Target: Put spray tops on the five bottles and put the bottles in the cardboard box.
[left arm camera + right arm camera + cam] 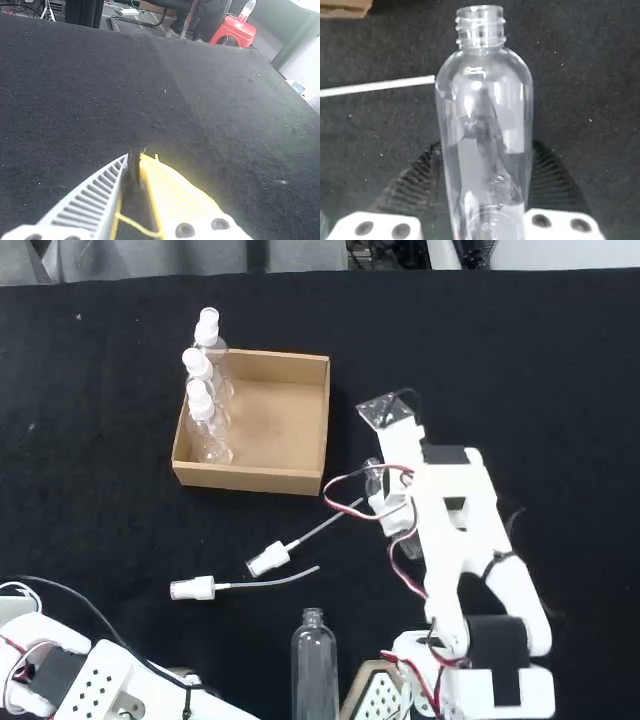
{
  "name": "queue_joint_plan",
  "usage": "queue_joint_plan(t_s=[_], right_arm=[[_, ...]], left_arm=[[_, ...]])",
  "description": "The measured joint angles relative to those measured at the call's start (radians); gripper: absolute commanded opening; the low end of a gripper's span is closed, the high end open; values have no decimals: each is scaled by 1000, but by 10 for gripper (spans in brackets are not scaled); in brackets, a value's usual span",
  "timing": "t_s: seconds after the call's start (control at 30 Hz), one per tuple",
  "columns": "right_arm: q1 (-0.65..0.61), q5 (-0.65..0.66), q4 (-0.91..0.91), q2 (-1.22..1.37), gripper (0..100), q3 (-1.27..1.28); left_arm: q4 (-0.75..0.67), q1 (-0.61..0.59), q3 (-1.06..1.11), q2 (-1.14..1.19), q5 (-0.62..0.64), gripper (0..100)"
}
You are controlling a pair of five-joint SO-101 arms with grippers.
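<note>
1. Table point(520, 360): black surface carrying all items.
2. Cardboard box point(250, 478): open top, far and left of centre. Three capped bottles point(200, 400) stand upright in a row along its left wall.
3. Spray tops, loose on table btwn box and item 4: one point(268, 560) w/ tube pointing far-right; the other point(195, 588) nearer and to the left, tube running right.
4. Open bottle point(313, 665): clear, no top, lying at near edge, approx. centre. R fingers point(417, 177) are opening around item 6, one on each side.
5. L fingers point(141, 161): closed together, tips low over table.
6. Small clear shape point(372, 478) beside white arm point(450, 530), right of box: another bottle, partly hidden.
</note>
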Motion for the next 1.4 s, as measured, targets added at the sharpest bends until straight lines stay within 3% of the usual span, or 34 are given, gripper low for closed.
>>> queue_joint_plan(t_s=[0.1, 0.73, 1.03, 1.4], right_arm=[[0, 0, -2, 32, 322, -3], [2, -6, -3, 49, 322, -71], [0, -46, -3, 253, 322, -187], [0, -58, 31, 270, 322, -192]], left_arm=[[0, 0, 0, 0, 0, 30], [0, 0, 0, 0, 0, 30], [0, 0, 0, 0, 0, 30], [0, 0, 0, 0, 0, 30]])
